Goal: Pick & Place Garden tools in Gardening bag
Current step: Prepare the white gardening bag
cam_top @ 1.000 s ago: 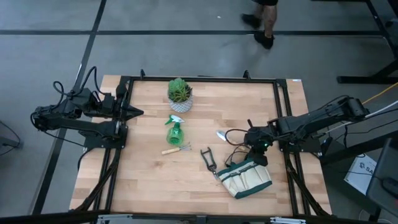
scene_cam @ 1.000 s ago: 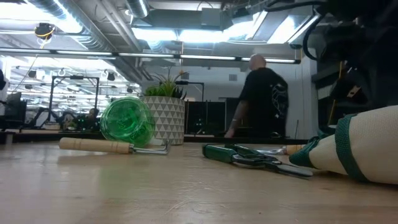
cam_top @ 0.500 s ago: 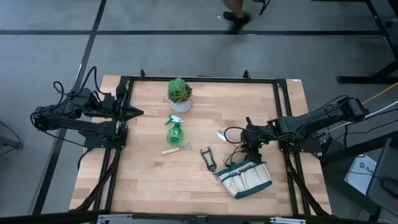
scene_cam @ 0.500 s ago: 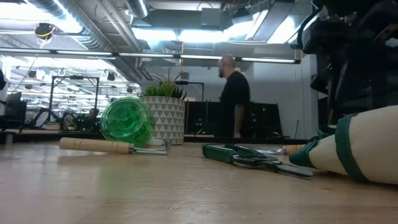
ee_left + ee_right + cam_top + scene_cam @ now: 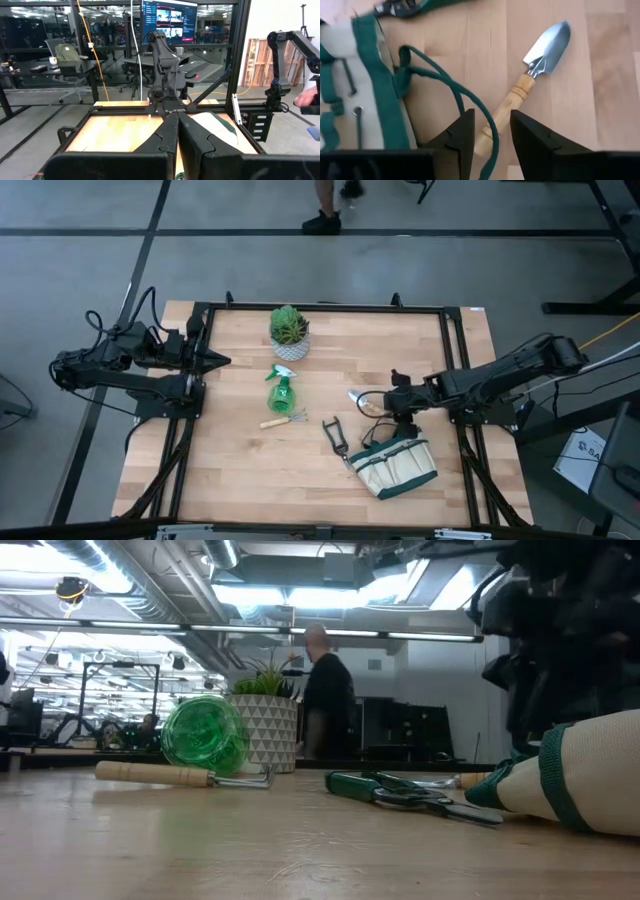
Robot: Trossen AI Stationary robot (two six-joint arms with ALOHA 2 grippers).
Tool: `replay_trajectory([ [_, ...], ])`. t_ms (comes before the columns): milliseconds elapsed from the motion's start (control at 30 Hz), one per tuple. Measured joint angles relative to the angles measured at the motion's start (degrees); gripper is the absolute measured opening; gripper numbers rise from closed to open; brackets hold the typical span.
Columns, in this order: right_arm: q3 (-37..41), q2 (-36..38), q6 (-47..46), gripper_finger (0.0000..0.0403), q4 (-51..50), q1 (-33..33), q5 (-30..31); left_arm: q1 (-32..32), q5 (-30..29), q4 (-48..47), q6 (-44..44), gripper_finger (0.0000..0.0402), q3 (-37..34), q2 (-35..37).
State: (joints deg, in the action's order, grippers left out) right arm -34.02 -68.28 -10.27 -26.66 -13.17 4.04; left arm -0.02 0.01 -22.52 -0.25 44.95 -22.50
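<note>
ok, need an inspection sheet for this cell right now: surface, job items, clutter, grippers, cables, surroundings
Surface: wooden table, flat, inside a black frame.
Job's things: gardening bag on its side; trowel beside its green handle loop; pruning shears left of bag; spray bottle lying down; hand rake below it. None bagged.
Clutter: potted plant at far edge.
Grippers: right gripper open, above trowel handle; left gripper shut, at left edge.
Cables: yellow cable off table, right.
Surroundings: person passing behind the table.
</note>
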Motion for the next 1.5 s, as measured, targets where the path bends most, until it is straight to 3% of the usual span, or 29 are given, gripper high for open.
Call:
replay_trajectory([
  [400,0.00,-5.98,3.70,0.0125,1.23,0.02,3.45,-0.01,0.00,0.01,0.00,0.0006,0.00,0.01],
  [500,0.00,-5.98,3.88,0.0103,1.26,0.02,3.45,0.01,0.00,0.00,0.00,0.0008,0.00,0.01],
  [700,0.00,-5.98,3.85,0.0018,1.27,0.02,2.30,-0.01,0.00,0.01,0.00,0.0006,0.00,0.01],
  [900,-0.12,-5.72,3.89,0.0007,2.69,0.01,1.87,-0.01,0.00,0.02,0.00,0.0008,0.00,0.02],
  [1500,-8.15,11.46,21.48,0.0003,5.85,0.00,6.49,0.00,0.00,0.02,0.00,0.0007,0.00,0.02],
])
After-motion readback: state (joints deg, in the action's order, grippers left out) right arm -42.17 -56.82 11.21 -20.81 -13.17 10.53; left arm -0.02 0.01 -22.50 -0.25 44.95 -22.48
